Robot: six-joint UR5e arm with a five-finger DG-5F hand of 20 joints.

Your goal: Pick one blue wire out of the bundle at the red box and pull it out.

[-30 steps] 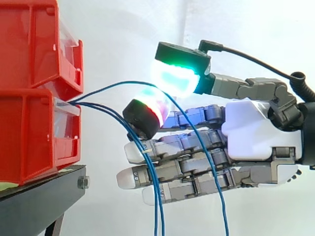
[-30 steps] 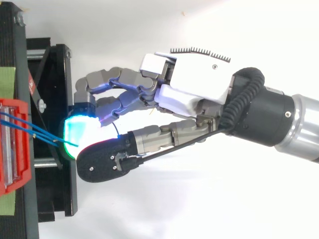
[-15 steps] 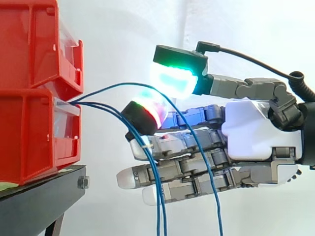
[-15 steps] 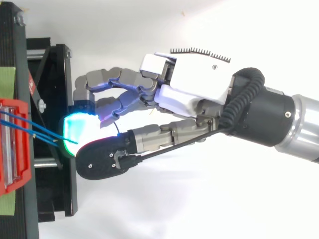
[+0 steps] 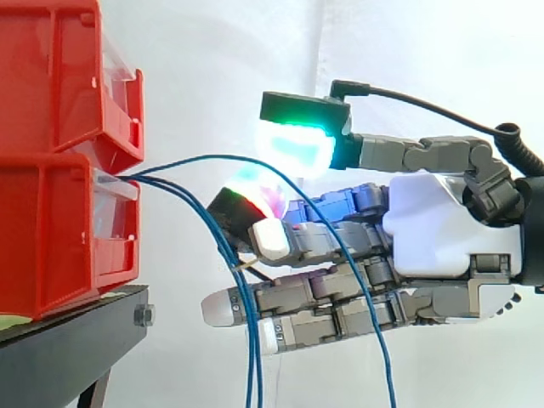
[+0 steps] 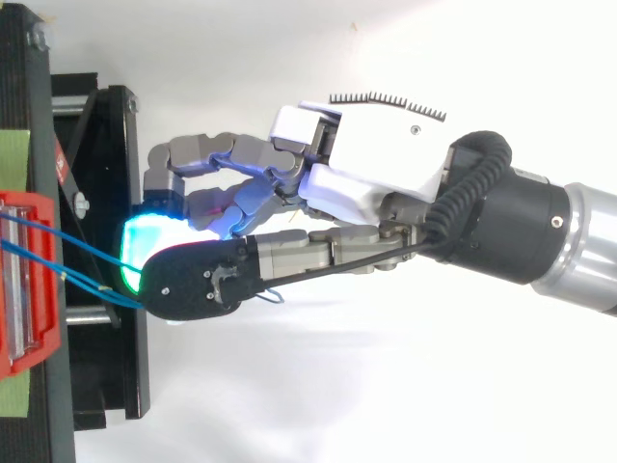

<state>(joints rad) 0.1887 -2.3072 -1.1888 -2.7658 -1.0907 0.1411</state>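
The hand (image 5: 442, 229) pinches the topmost blue wire (image 5: 204, 156) between thumb and a curled finger, the rest straight. It should grip firmly and pull straight back, leaving the two other wires (image 5: 252, 374) hanging. All three enter the lower red bin (image 5: 51, 238); what the upper red bin (image 5: 51, 76) holds is hidden.

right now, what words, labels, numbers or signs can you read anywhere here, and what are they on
None: no text can be read in either view.
Clear label window on the lower red bin: no readable print.
Green tape on the black stand: blank.
Hand: no legible marking.
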